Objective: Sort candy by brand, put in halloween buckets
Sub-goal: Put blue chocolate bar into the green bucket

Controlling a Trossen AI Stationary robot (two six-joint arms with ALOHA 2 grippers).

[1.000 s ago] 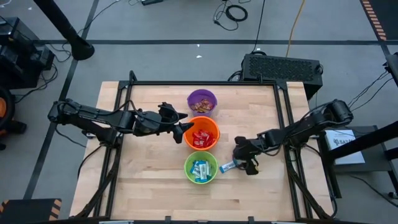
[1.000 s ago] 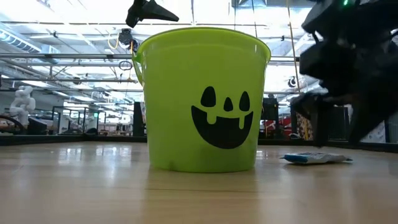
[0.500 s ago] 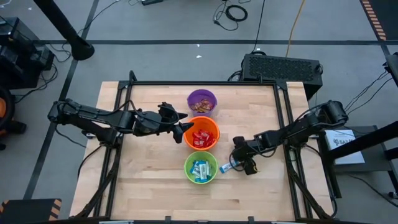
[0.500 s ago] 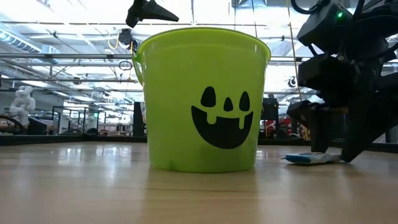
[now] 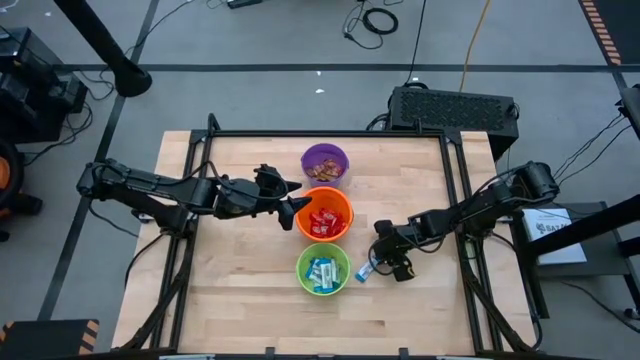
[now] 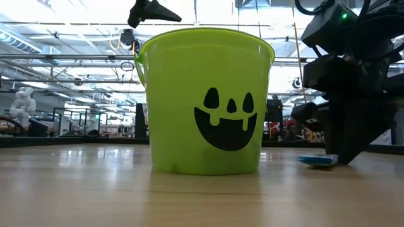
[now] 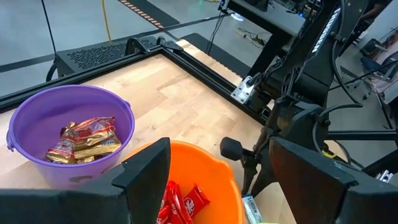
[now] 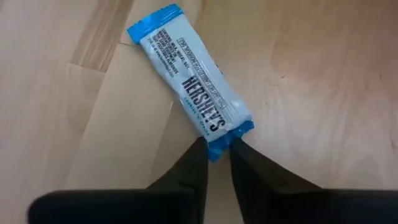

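So the right gripper [image 8: 217,163] just pinched shut on the crimped end of the last loose bar [image 8: 190,83], the blue-and-white one lying on the table [image 5: 240,300] just beside the green bucket [image 5: 323,270]. A second ago its fingers were half open above the bar, so this is the pick starting. The bar is still flat on the wood, not lifted yet. My guess is it goes into the green bucket, since that one already has the blue-and-white ones.

Counts, near to far: one bar on the table, three buckets in a row, green with a few blue-and-white bars, orange [image 5: 325,215] with a heap of red ones, purple [image 5: 324,162] with a few brown/orange ones. Can't count those exactly.

The left gripper [image 5: 290,197] hovers wide open and empty at the orange rim, same as before.
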